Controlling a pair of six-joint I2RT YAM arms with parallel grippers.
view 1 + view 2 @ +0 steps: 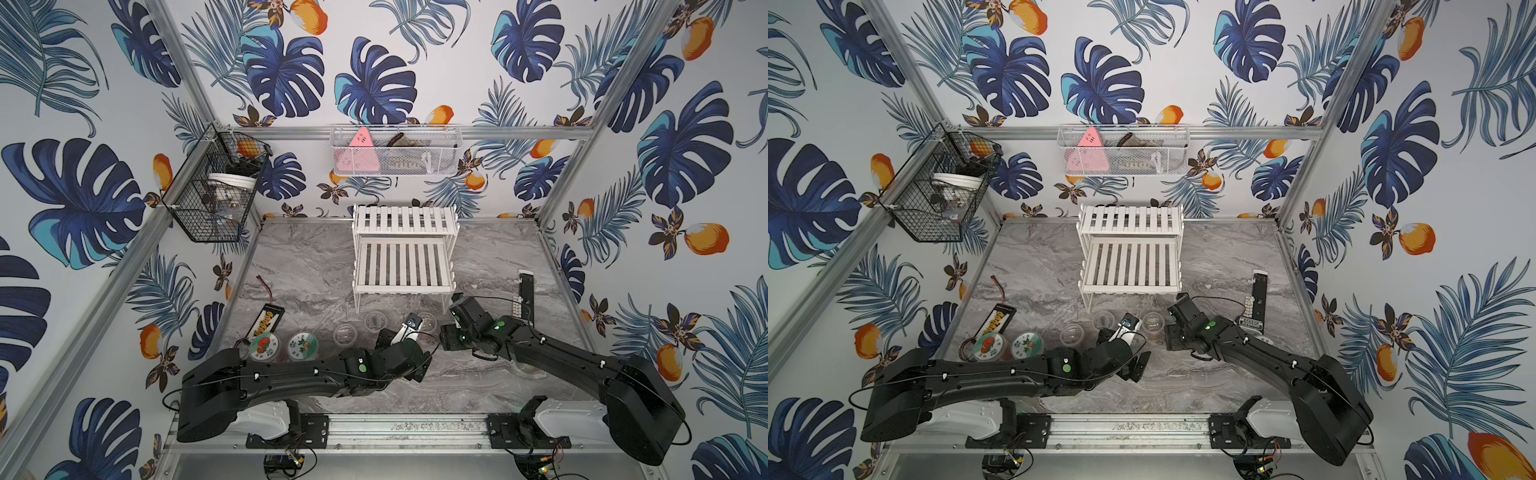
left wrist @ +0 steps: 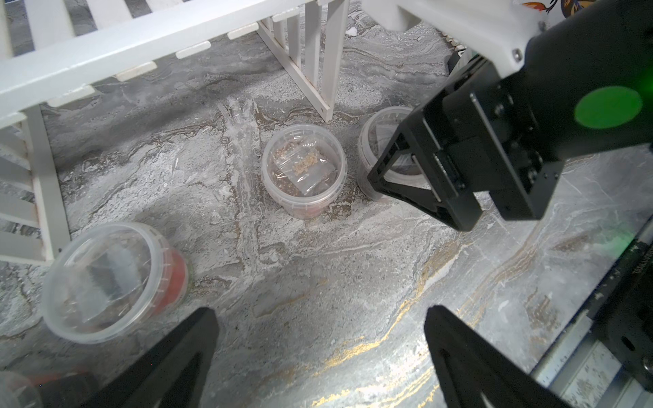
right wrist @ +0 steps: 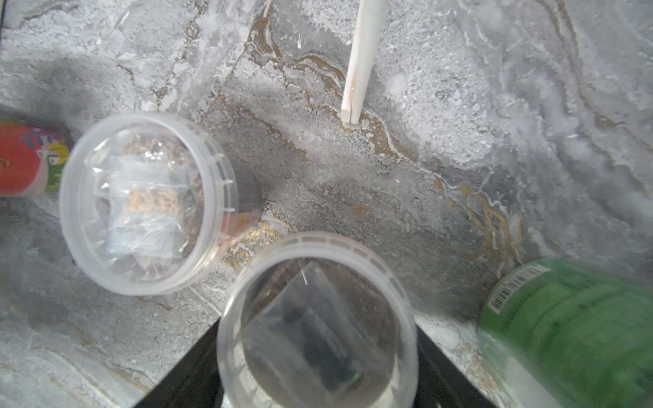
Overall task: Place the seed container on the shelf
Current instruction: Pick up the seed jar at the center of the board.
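Several clear lidded seed containers stand on the marble table in front of the white two-tier shelf (image 1: 403, 257) (image 1: 1128, 259). My right gripper (image 3: 318, 339) straddles the rightmost seed container (image 1: 426, 322) (image 1: 1153, 323) (image 3: 318, 318), which holds a bag of dark seeds. Its black fingers (image 2: 399, 187) lie close along both sides of the tub, under the lid's rim. The tub stands on the table. My left gripper (image 2: 319, 318) hangs open over bare table just left of it, with nothing between its fingers.
Three more clear tubs (image 1: 377, 321) (image 1: 345, 334) and two tubs with printed lids (image 1: 262, 348) (image 1: 302, 345) stand to the left. A green bottle (image 3: 565, 328) lies right of the gripped tub. A shelf leg (image 3: 357, 70) stands just behind it. Baskets (image 1: 216, 187) (image 1: 395, 151) hang on the walls.
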